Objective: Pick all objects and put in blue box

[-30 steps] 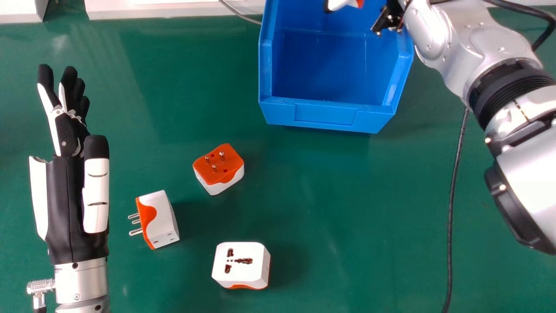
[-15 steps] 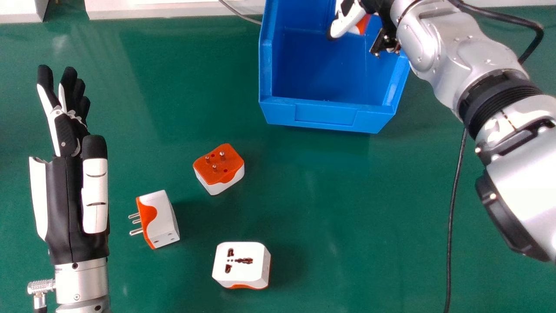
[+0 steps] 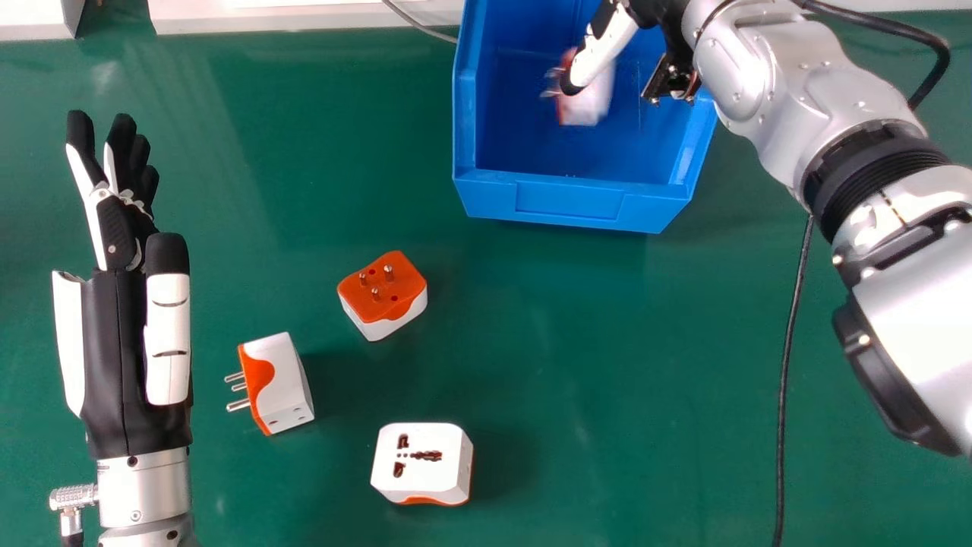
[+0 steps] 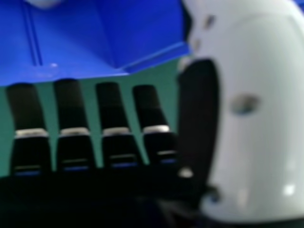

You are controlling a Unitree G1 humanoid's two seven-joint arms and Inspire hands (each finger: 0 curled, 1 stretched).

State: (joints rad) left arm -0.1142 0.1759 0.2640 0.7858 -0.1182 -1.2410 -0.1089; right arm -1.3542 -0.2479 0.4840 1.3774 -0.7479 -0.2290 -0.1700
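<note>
right hand (image 3: 604, 53): over the far part of the blue storage box, reaching in from the right; fingers (image 4: 69, 102) straight and spread a little apart, well open, with nothing in hold.
travel adapter under the hand: the white and orange one (image 3: 591, 102) is within the box's outline, partly behind the thumb, blurred; whether it touches the box floor i can't tell.
blue storage box (image 3: 569, 201): far side of the table, right of centre; its near rim runs roughly left to right, and the right rim passes close by the hand and silver forearm (image 3: 828, 114).
pins-up adapter (image 3: 383, 289): nearer than the box and left of it, orange face up, a strip of green table (image 3: 607, 342) between the two.
side-lying adapter (image 3: 281, 380): left and nearer, pins pointing left towards the left hand (image 3: 114, 342), which lies open along the left side, a gap between them.
socket-up adapter (image 3: 421, 463): nearest of all, white face up, apart from the others.
black cable (image 3: 790, 342): runs near to far on the right, a broad stretch of table between it and the adapters.
</note>
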